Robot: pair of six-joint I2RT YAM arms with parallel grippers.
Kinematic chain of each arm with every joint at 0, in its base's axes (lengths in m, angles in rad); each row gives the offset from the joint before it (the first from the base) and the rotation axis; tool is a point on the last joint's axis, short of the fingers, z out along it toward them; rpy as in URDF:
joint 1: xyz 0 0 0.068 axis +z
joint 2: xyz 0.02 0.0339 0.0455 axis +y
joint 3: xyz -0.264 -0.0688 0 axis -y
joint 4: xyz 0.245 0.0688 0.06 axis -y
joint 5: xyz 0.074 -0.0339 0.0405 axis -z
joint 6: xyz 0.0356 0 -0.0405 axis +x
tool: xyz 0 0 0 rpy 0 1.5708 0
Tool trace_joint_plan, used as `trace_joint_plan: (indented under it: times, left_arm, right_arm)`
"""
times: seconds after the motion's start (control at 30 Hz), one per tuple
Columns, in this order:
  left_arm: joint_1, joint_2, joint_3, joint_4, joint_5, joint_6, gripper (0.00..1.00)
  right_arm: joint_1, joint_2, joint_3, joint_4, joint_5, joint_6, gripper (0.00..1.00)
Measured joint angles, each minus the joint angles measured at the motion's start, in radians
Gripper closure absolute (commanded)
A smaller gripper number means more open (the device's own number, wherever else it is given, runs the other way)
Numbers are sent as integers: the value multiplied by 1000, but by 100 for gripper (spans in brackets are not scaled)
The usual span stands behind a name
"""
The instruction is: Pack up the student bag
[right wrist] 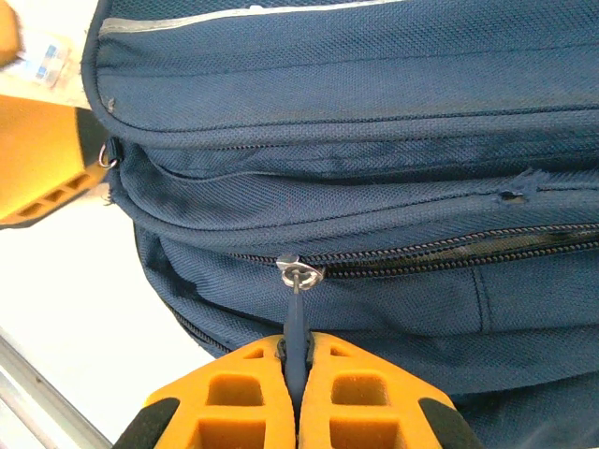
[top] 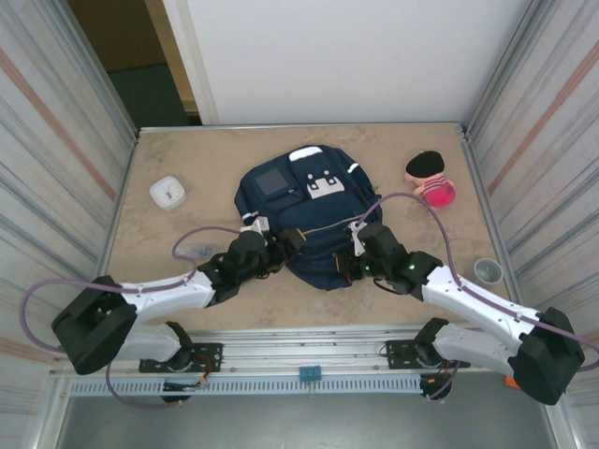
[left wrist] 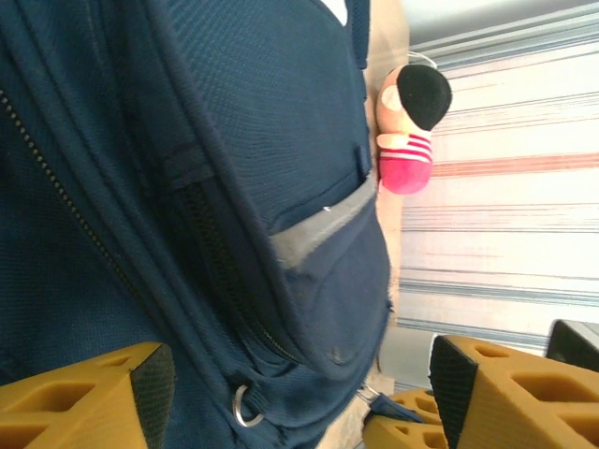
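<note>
Centre of the beige marbled counter (top: pixel 187 154): the large navy-blue fabric backpack (top: pixel 304 210) lies flat, front patches up, its near end between the two arms. Right arm's jaws are clenched on the dark blue cord pull (right wrist: pixel 296 323) of a zip on the bag's side, and the silver ring slider (right wrist: pixel 298 273) sits just beyond the orange fingertips (right wrist: pixel 365 393). Left arm's jaws stand spread wide, released, one yellow finger (left wrist: pixel 84 398) either side of the bag's lower corner, gripping nothing. Far right, a pink and black plush toy (top: pixel 429 178) sits near the bag. A small white square box (top: pixel 168 193) rests to the bag's left, and a little grey cup (top: pixel 488 271) by the right edge.
</note>
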Motion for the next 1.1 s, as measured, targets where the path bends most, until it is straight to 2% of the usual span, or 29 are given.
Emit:
trace_joint_plan:
  times: [0.1, 0.27, 0.37, 0.43, 0.57, 0.73, 1.1]
  left_arm:
    - [0, 48, 1, 25, 4, -11, 30]
    - [0, 117, 11, 75, 6, -24, 65]
    - [0, 150, 27, 85, 7, -42, 80]
    - [0, 163, 33, 88, 11, -47, 85]
    - [0, 176, 40, 96, 23, -51, 87]
    - [0, 176, 42, 95, 31, -50, 87]
    - [1, 154, 42, 86, 33, -50, 87]
  right_arm:
    - [0, 0, 0, 0, 0, 0, 100]
    - [0, 0, 0, 0, 0, 0, 100]
    - [0, 0, 0, 0, 5, -1, 98]
    - [-1, 6, 0, 0, 13, -4, 94]
    - [-3, 49, 0, 7, 23, -20, 85]
    - [-24, 101, 8, 17, 22, -47, 79]
    - [-80, 184, 51, 29, -17, -95, 74]
